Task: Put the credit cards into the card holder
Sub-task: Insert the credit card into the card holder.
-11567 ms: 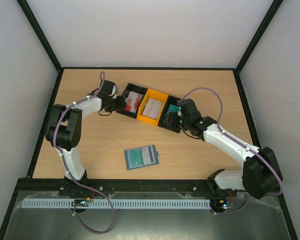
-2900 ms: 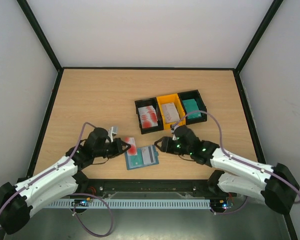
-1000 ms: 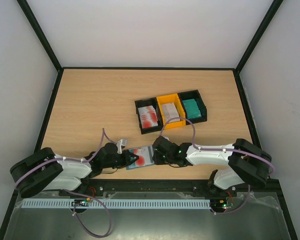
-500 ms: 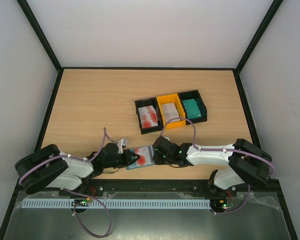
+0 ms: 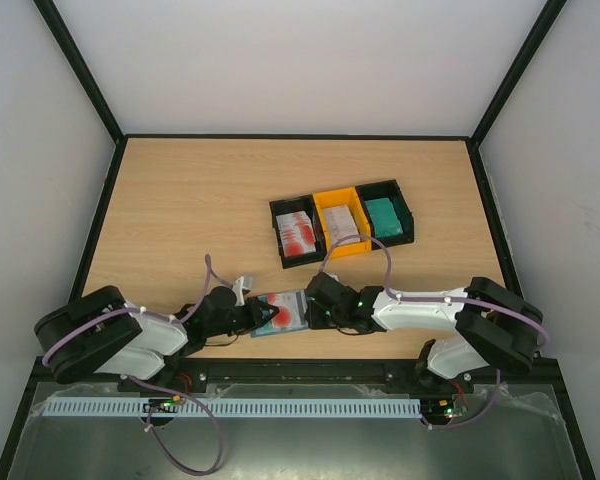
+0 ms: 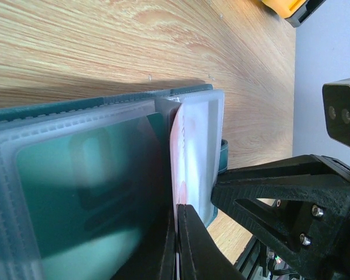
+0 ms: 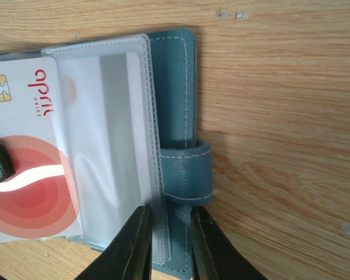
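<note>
The blue-teal card holder [image 5: 295, 318] lies open near the table's front edge, its clear sleeves [image 7: 105, 146] facing up and its clasp tab [image 7: 189, 175] on the right. My left gripper [image 6: 176, 230] is shut on a red-and-white credit card [image 7: 23, 175]. The card is held at a slant over the holder's left side, its edge at a sleeve's mouth [image 6: 178, 146]. My right gripper [image 7: 170, 233] pinches the holder's right edge strip with narrow jaws. In the top view the left gripper [image 5: 261, 318] and right gripper [image 5: 314, 311] face each other across the holder.
Three joined bins stand behind the holder: a black one with red-and-white cards [image 5: 297, 236], a yellow one with whitish cards [image 5: 343, 224], and a black one with green-teal cards [image 5: 385, 213]. Both arms lie low along the front edge.
The left gripper has brought the red-and-white card from the bins to the holder. The right jaws have narrowed a good deal on the holder's edge; the right arm has moved from the bins down to the holder.
</note>
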### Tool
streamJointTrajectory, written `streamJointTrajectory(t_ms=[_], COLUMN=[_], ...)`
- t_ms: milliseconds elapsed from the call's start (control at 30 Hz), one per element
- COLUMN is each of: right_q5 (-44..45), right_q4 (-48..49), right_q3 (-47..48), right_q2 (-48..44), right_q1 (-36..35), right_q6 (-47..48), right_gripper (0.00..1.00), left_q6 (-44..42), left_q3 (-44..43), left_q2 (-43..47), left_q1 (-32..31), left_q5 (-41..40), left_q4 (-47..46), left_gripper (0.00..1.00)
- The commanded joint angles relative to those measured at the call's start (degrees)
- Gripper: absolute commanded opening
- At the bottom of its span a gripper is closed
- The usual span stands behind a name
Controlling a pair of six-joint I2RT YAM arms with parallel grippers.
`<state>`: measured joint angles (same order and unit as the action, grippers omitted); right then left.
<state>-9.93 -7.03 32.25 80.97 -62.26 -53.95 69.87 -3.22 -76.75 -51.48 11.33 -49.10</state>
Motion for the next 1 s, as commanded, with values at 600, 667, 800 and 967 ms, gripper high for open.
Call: streamJointTrajectory(t_ms=[600, 667, 800, 967], right_q5=[-2.2, -2.4, -2.9, -3.3], right_q4=[0.2, 0.2, 0.3, 1.1], right_q3=[-2.0, -1.9, -1.5, -1.4], right_q2=[1.5, 1.6, 1.9, 2.2], right_q1=[-0.5, -0.5, -0.5, -0.5], right_q6=[0.6, 0.9, 1.2, 1.2], right_gripper=[0.17, 0.17, 0.17, 0.17], left_q6=[-2.2, -2.5, -2.6, -2.9], left_q3=[2.0, 1.9, 1.8, 2.1], left_q2=[2.7, 4.8, 5.1, 2.9], left_q1=[-0.5, -0.5, -0.5, -0.5], left_q5=[-3.5, -4.0, -3.6, -1.6], left_q4=[2.9, 4.7, 4.9, 1.8], left_gripper=[0.02, 0.03, 0.02, 0.02])
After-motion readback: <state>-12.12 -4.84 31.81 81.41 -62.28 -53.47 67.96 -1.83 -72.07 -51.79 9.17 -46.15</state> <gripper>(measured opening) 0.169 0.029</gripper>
